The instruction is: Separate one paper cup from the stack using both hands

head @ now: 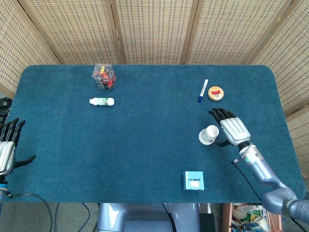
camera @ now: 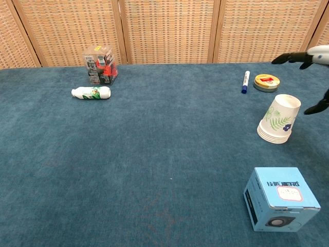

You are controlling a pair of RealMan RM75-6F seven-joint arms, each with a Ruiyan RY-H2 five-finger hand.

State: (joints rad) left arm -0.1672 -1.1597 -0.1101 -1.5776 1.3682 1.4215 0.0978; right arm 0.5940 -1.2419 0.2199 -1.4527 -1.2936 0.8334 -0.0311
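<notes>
A stack of white paper cups with a leaf print stands upside down on the right side of the blue table. My right hand hovers just right of the stack, fingers spread and holding nothing, a small gap from the cups. Over the table's left edge my left hand is spread with nothing in it; the chest view does not show it.
A light blue box lies near the front edge below the cups. A blue marker and a round tin lie behind them. A small white bottle and a clear box sit far left.
</notes>
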